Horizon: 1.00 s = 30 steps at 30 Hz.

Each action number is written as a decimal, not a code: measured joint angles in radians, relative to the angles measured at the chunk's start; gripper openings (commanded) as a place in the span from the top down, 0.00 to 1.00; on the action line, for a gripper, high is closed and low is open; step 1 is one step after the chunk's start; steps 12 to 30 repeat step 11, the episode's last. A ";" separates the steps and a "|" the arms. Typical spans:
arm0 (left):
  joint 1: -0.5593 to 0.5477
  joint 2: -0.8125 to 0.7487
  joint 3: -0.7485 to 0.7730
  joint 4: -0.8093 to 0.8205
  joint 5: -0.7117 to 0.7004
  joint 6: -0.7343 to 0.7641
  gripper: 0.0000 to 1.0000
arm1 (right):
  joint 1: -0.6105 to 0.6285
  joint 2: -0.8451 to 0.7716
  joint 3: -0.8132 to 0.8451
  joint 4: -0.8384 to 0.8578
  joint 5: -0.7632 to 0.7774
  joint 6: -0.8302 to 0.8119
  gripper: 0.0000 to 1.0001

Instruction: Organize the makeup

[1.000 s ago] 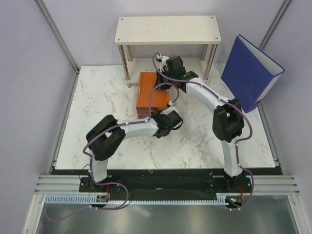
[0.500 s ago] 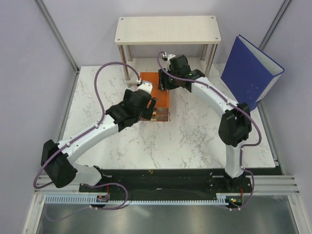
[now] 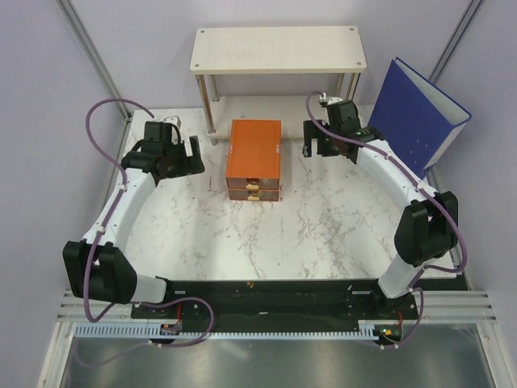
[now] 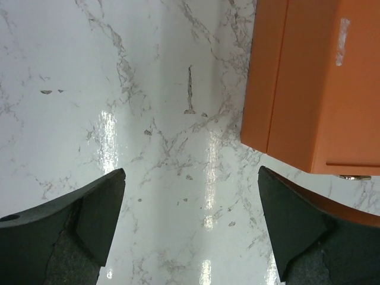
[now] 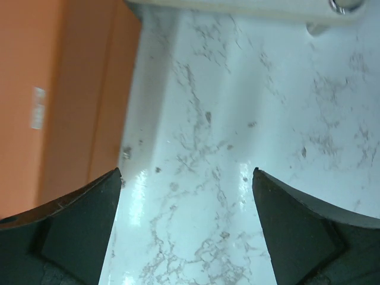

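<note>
White marble table, walled in by pale panels, carried an orange box of drawers near its middle, both drawers shut flush on the near face and showing small gold handles. The left gripper stood over bare marble to the box's left, jaws spread wide and holding nothing. The right gripper stood over bare marble to the box's right, its jaws likewise apart and empty. Neither touched the box, though each wrist camera caught an orange side at the edge of its view. Behind the box stood a low wooden shelf, and a blue binder leaned at the table's far right. None of the makeup could be seen from any camera.
</note>
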 measured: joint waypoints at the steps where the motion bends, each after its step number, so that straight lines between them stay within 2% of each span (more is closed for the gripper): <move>1: 0.023 0.008 0.002 -0.001 0.033 -0.004 0.01 | -0.014 -0.005 -0.027 -0.003 0.003 0.005 0.02; 5: 0.074 0.061 0.002 -0.006 0.140 -0.015 0.01 | -0.039 -0.019 -0.118 -0.012 0.006 0.012 0.02; 11: 0.090 0.090 -0.033 -0.006 0.213 -0.025 0.01 | -0.036 -0.030 -0.160 -0.023 0.005 0.019 0.02; 30: 0.090 0.090 -0.033 -0.006 0.213 -0.025 0.01 | -0.036 -0.030 -0.160 -0.023 0.005 0.019 0.02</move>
